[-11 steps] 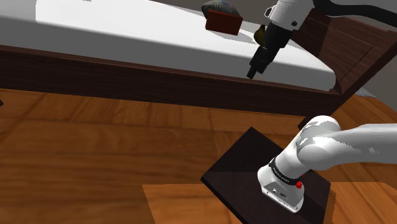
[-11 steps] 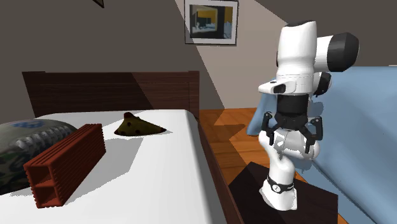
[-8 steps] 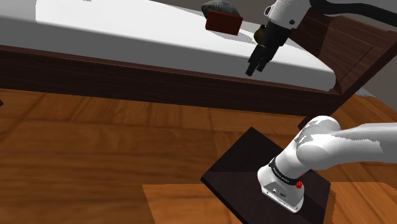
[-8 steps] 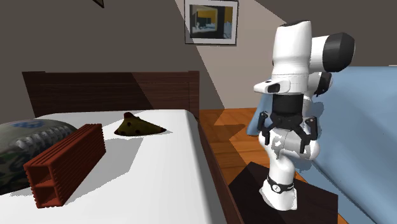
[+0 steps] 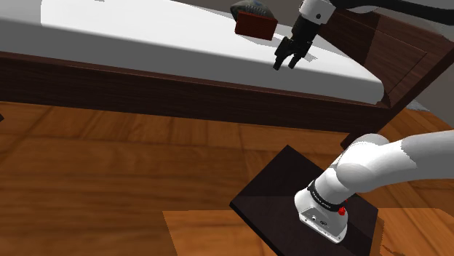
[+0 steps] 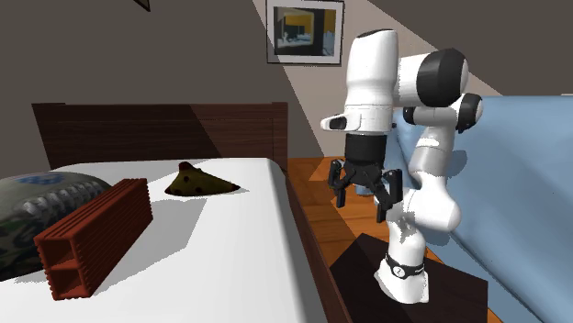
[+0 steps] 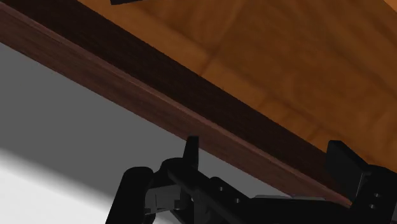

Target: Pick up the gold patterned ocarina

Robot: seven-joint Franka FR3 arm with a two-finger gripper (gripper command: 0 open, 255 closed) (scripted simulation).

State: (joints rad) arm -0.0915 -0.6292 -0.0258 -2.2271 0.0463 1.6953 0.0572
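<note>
Ocarina (image 6: 202,182) in sight: a dark gold, speckled wedge lying flat on the white bed (image 6: 248,266), up near the dark wooden headboard (image 6: 138,128), with open mattress all round it. The end effector (image 6: 361,204) hangs point-down at the bed's near edge, and the wrist view puts the side rail (image 7: 159,108) right beneath it, with mattress on one side and wooden floor (image 7: 286,63) on the other. Its black fingers (image 7: 191,149) stand wide apart with nothing between them, so it carries nothing. Now the relation that matters: in the second exterior view the ocarina lies off to the left of the end effector, further in over the mattress and toward the headboard, well apart from it. Its long axis seems to run across that view, the thin tip pointing back toward the edge where the arm waits. A brick-coloured block (image 6: 92,234) sits nearer that camera, well clear of the likely path. Judging from this, the approach is under way and the grasp is not yet begun; the fingers would probably want to straddle the wedge across its narrow width.
</note>
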